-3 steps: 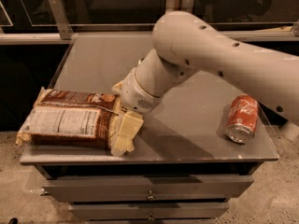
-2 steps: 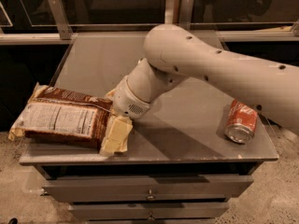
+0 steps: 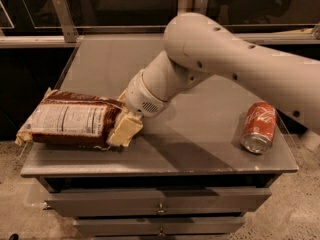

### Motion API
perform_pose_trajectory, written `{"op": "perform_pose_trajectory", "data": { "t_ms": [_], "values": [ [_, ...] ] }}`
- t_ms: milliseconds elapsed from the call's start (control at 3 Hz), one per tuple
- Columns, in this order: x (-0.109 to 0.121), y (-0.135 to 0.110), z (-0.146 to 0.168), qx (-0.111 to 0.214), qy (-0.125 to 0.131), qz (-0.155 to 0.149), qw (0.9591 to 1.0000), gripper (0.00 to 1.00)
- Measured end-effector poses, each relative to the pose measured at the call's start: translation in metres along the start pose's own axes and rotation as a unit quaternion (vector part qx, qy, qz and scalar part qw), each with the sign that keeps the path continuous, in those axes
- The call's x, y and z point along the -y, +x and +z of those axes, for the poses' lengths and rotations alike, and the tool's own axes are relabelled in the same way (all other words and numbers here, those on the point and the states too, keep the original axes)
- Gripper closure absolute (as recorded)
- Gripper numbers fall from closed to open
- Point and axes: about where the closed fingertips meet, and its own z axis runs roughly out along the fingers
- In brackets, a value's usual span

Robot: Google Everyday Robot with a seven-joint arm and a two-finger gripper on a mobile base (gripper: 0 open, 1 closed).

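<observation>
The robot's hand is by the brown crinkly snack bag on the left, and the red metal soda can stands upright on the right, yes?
Not quite. In the camera view the red metal soda can lies on its side, not upright. The rest holds: it is on the right, and the hand is by the brown crinkly snack bag on the left.

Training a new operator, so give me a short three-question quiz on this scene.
1. True or false: the can lies on its side.
2. Where is the gripper? A) at the bag's right end; B) above the can; C) inside a drawer.
3. Fill in: bag and can both rest on the ____.

Key: 1 true. 2 A. 3 table.
</observation>
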Motion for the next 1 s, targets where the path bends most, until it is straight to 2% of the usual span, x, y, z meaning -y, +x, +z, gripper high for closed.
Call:
{"op": "perform_pose_trajectory", "data": {
  "t_ms": [333,667,1000],
  "values": [
    [0.009,-0.013,-0.045,0.017,0.043,-0.002,0.9989,0.89],
    [0.018,-0.027,-0.089,0.052,0.076,-0.004,0.9958,1.00],
    [0.026,-0.047,-0.136,0.091,0.112,-0.015,0.9895,1.00]
  ]
}}
